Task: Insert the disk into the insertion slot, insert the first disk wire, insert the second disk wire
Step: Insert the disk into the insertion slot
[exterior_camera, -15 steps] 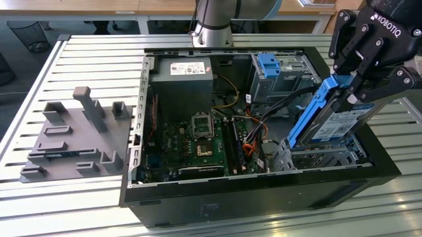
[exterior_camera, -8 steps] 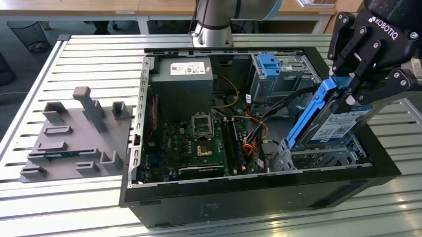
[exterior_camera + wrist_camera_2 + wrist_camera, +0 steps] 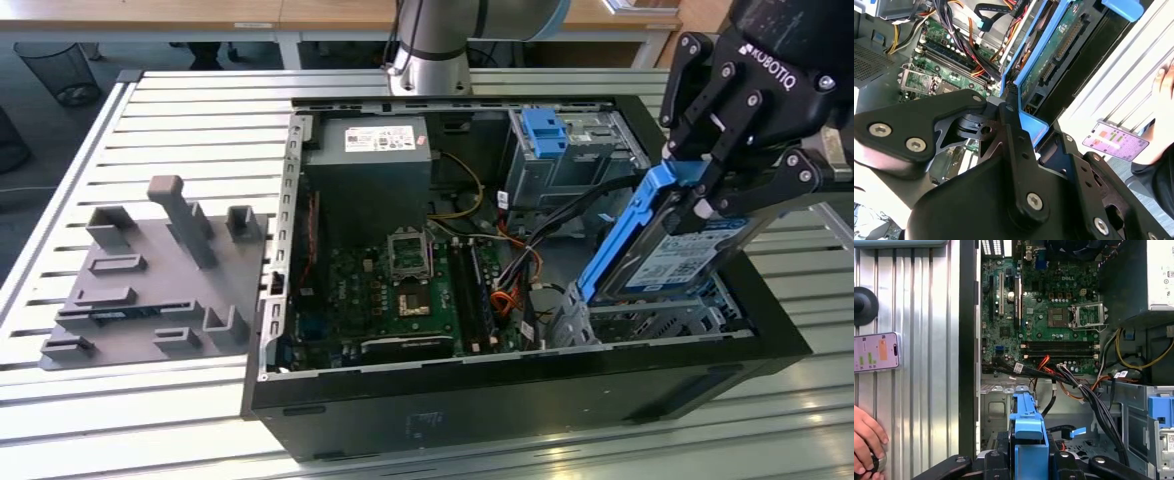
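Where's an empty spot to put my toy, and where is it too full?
In the exterior view, bare table slats lie behind the grey fixture block and in front of it. Inside the computer case it is crowded: wires tangle beside the motherboard, and the gripper holds the disk at the insertion slot.

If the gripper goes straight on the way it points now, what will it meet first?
The gripper holds the disk, which would likely touch the insertion slot first; depth is unclear.
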Tool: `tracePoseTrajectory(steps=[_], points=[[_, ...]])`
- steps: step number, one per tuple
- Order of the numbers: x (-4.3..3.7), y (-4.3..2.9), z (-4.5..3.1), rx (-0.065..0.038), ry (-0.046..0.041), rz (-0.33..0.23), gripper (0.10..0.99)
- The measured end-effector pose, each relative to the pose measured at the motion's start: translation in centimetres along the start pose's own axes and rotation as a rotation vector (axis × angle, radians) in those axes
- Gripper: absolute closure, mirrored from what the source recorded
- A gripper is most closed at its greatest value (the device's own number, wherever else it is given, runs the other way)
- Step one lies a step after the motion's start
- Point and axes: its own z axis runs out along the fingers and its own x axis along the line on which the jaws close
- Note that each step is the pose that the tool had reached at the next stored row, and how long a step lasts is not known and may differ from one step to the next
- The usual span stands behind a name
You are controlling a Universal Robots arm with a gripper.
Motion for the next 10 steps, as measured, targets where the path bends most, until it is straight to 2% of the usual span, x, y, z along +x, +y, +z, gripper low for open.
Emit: tracePoseTrajectory(steps=[10], points=[[0.01, -0.02, 0.71, 0.000, 0.0000, 0.000, 0.722]])
